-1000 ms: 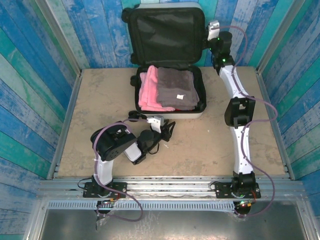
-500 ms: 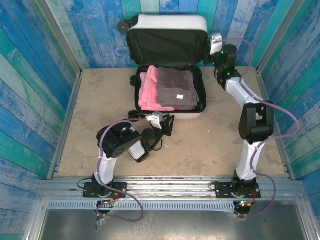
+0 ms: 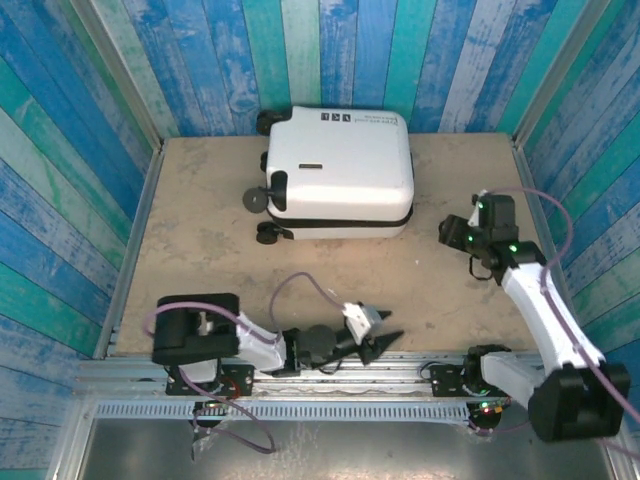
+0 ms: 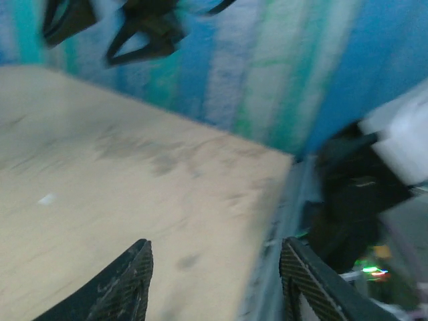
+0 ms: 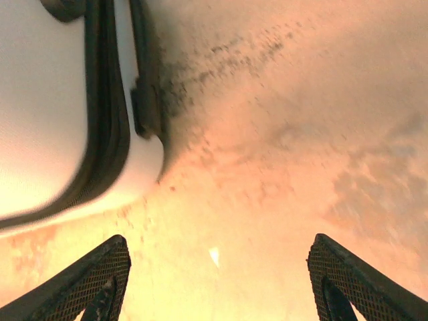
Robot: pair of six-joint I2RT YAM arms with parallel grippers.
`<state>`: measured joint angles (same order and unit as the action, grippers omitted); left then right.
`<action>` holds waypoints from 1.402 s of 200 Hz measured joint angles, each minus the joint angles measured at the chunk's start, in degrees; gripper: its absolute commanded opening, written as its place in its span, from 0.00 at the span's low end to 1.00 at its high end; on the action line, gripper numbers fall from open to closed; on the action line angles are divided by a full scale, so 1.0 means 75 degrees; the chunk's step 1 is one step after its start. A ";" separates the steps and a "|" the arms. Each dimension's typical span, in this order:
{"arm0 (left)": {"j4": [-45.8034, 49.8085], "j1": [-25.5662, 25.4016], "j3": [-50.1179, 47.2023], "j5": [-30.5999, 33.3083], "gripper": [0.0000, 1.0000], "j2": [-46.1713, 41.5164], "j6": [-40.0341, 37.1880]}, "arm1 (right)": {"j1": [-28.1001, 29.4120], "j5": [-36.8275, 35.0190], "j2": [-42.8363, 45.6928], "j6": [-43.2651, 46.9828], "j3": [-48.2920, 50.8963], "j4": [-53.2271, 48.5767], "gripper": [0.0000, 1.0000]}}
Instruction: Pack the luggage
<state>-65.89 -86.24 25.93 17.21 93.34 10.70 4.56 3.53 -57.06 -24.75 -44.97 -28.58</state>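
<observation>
The table (image 3: 200, 260) lies under both pincers, bare sand-coloured board.

The luggage (image 3: 340, 172) lies flat on it with the lid down, white shell up. It sits just to the left of the right gripper (image 3: 447, 232) and slightly beyond it, and well beyond the left gripper (image 3: 395, 324). With the case shut, packing looks close to done. What is likely left is making sure the lid is seated.

The right gripper hangs low beside the case's near right corner. Its fingers (image 5: 100, 274) are spread wide and hold nothing. The left gripper lies low along the near edge and points toward the right arm's base. Its fingers (image 4: 127, 281) are parted and also empty.

The dark seam (image 5: 110, 120) between the two shells runs just ahead and left of the right gripper. I cannot tell whether it is zipped.

To finish well, I would have the right gripper draw its fingers together and press down on the shell just inside that corner. Pushing sideways could make the case slide on its shell. The left gripper is best kept out of the way.
</observation>
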 measured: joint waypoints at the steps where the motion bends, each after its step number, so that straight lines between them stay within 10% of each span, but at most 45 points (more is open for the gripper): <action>1: 0.0058 -0.0023 0.0029 0.0003 0.57 -0.0032 -0.0035 | -0.0003 0.0003 0.0038 -0.0012 0.0000 -0.0029 0.71; 38: 0.2457 -0.0207 0.1457 0.1454 0.94 -0.1343 -0.1134 | -0.0224 0.0210 0.0376 -0.0192 -0.0551 -0.0525 0.69; 57: 0.4803 0.0294 0.2952 0.2690 0.96 -0.1725 -0.0781 | -0.0437 0.0597 -0.0831 -0.0256 -0.1311 -0.0356 0.62; 119: 1.0226 0.8005 0.5260 0.1818 0.88 -0.3654 0.1821 | -0.0927 0.2291 -0.5963 -0.0385 -0.4957 0.0201 0.40; 157: 1.1147 1.0622 0.5336 0.0000 0.84 -0.2978 0.2396 | -0.1110 0.3118 -0.8288 -0.0490 -0.6738 0.0752 0.35; 215: 1.0316 1.1640 0.4290 -0.3899 0.72 0.0096 0.3101 | -0.1215 0.4132 -1.0605 -0.0647 -0.8524 0.0857 0.32; 280: 0.9422 1.1418 0.4304 -0.5438 0.69 0.0851 0.3022 | -0.0705 0.4657 -1.1578 -0.0073 -1.0267 -0.0012 0.33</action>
<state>4.78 -0.60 58.22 -23.57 99.72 33.36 -0.73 38.46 -143.90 -25.30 -121.97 -28.67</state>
